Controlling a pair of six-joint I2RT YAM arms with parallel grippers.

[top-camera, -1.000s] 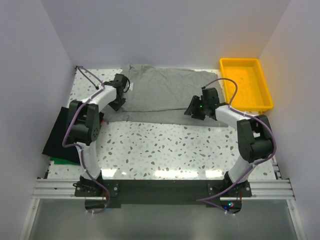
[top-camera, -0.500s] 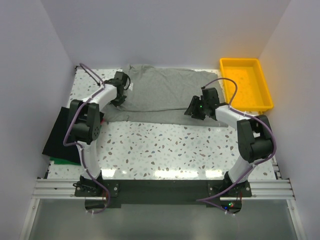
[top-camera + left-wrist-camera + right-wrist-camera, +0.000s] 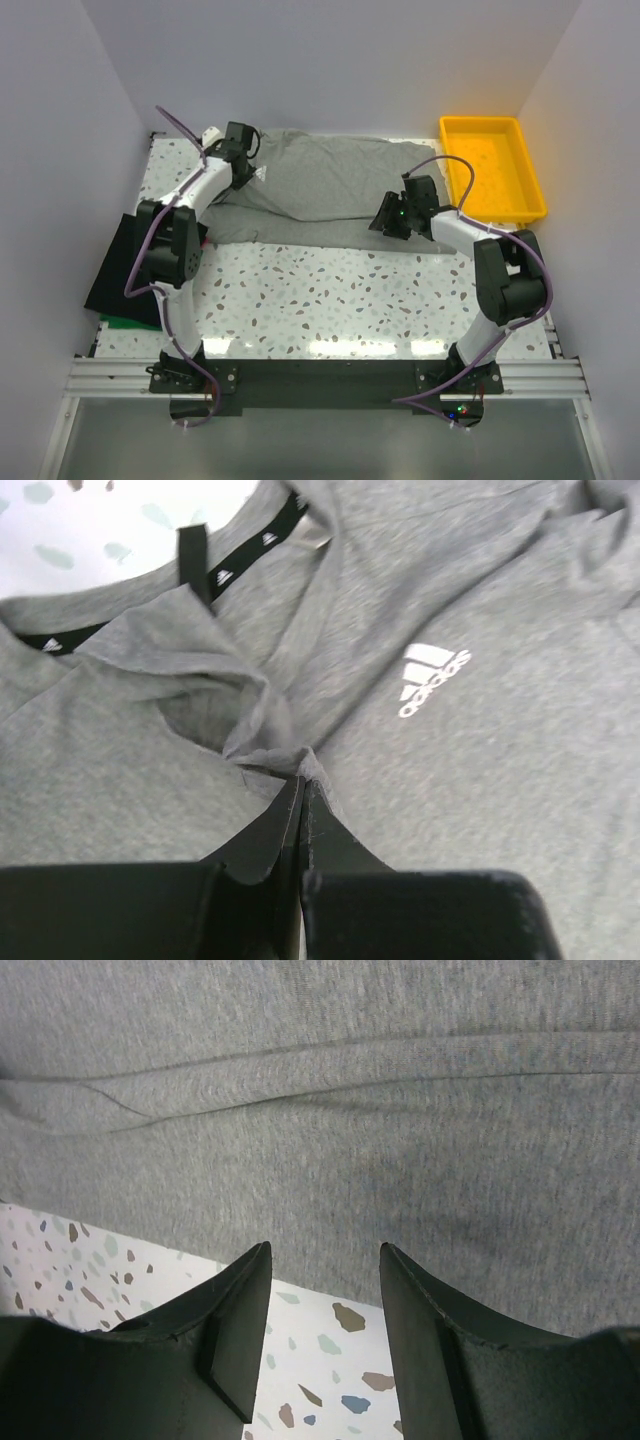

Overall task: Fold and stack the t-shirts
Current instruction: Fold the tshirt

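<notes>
Two claws work opposite ends of the grey t-shirt (image 3: 320,185), which lies spread across the far half of the surface (image 3: 330,290), its long axis running left to right. The left claw (image 3: 302,778) is pressed together on a raised pinch of grey fabric beside the collar, near the white chest logo (image 3: 432,678). The right claw (image 3: 325,1260) is spread and grips nothing, hanging just over the cloth's near edge where the bare speckled top begins. The left arm is nearer the neck end, so any fold likely starts there. Open room lies toward the near side. The yellow tray (image 3: 480,122) crowds the far right, and a folded black t-shirt (image 3: 112,265) over a green one (image 3: 125,322) sits at the left edge.
</notes>
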